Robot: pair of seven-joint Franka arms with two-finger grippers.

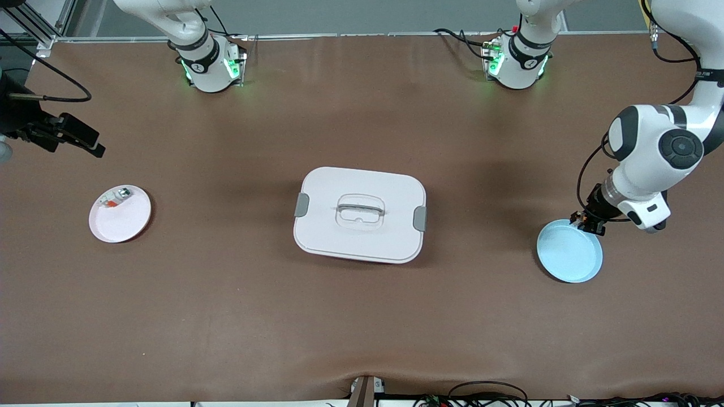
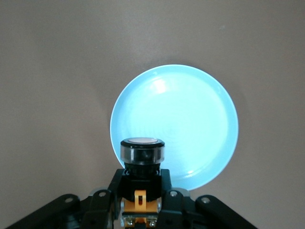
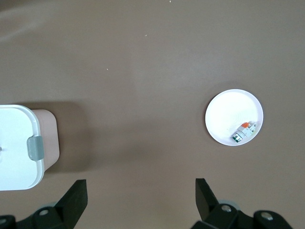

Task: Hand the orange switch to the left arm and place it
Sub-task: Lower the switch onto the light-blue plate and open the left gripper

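Left claw point(image 2: 141, 191) gripping orange switch point(image 2: 142, 151), rear half-hidden, right claw point(image 3: 140, 200) wide.

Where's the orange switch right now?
The switch is clamped in the left end effector, over the blue plate's rim at the left arm's end of the table.

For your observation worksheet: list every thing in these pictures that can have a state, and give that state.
Orange switch: clamped, above blue plate's rim.
Left gripper: shut on the switch.
Right gripper: fingers open, holding nothing.
Box: lid on.
Blue plate: bare.
White plate: holds a small part.
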